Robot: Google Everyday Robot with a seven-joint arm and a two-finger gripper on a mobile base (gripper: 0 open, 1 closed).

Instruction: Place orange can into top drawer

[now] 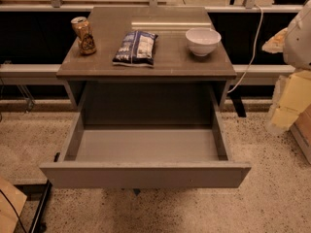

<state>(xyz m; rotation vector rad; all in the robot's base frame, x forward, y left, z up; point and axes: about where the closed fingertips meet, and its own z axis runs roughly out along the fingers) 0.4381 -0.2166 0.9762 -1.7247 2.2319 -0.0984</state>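
The orange can (83,35) stands upright at the left of the brown table (165,62), slightly dented, with its silver top showing. The top drawer (146,174) is pulled fully open below the table's front edge, and its grey inside holds nothing. My gripper is in view. It and a white rounded part of my arm (299,38) show at the right edge, well away from the can.
A blue-white snack bag (136,47) lies mid-table, right of the can. A white bowl (202,41) stands at the right. My gripper's pale yellow blocky fingers (290,103) are by the right edge. A white cable (252,42) hangs behind the table. The floor is speckled.
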